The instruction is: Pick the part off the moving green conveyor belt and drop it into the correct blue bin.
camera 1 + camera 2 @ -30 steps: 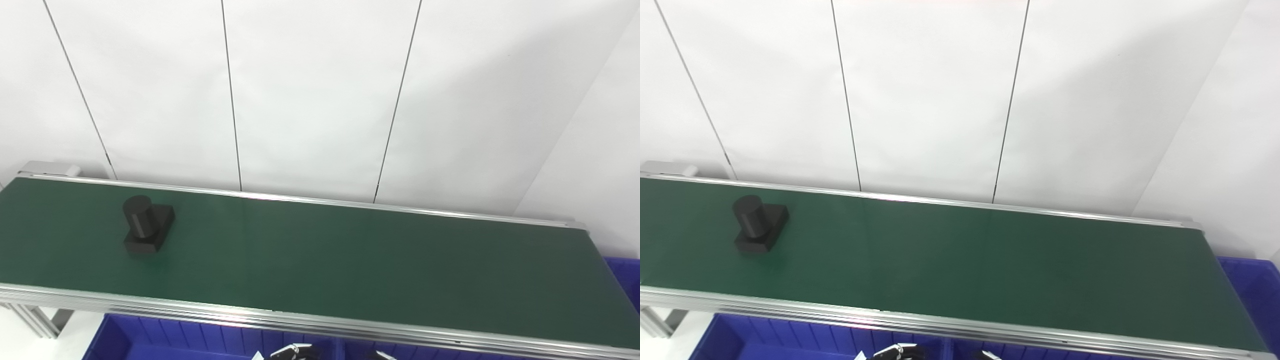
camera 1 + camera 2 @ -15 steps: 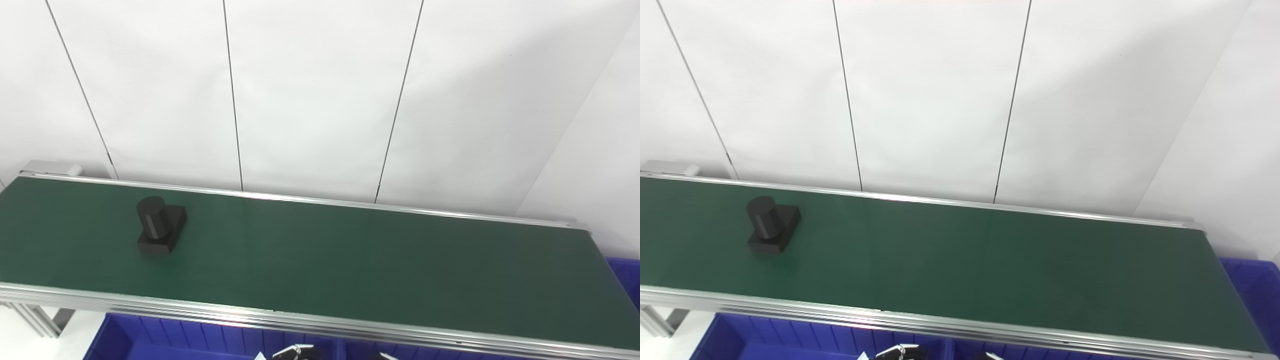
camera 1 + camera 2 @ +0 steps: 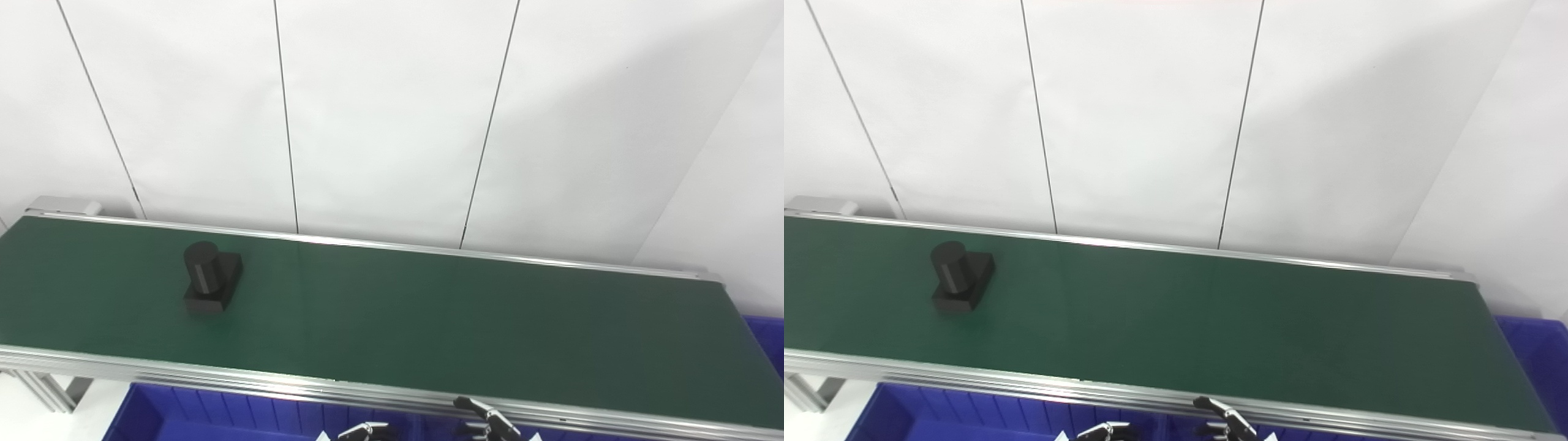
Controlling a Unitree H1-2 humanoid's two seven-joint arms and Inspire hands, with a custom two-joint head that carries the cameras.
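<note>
Black part (image 3: 211,278), a short upright cylinder on a flat block base, sits on the green conveyor belt (image 3: 429,318), w/ nothing touching it. It lies toward the belt's left end, about midway btwn the far and near rails, roughly 9 o'clock from frame centre.

Right hand (image 3: 490,422) just peeks in at the bottom edge, approx 6 o'clock, w/ dark fingers (image 3: 1220,409) stretched up and apart in front of the belt's near aluminium rail (image 3: 245,376); it grasps nothing, reads as released. Part is well apart from it, up at about 10 o'clock from that hand, across most of the belt's width and a long way left.

Left hand (image 3: 362,431) shows only as a sliver of knuckles at the bottom edge, just left of the right hand; can't tell whether it is spread or clenched. Part lies at about 10–11 o'clock from it, also well apart.

Blue bin (image 3: 202,416) runs below the near rail under both hands; a second blue bin (image 3: 1534,355) shows at the belt's right end, approx 4 o'clock. White panelled wall (image 3: 392,110) behind.
</note>
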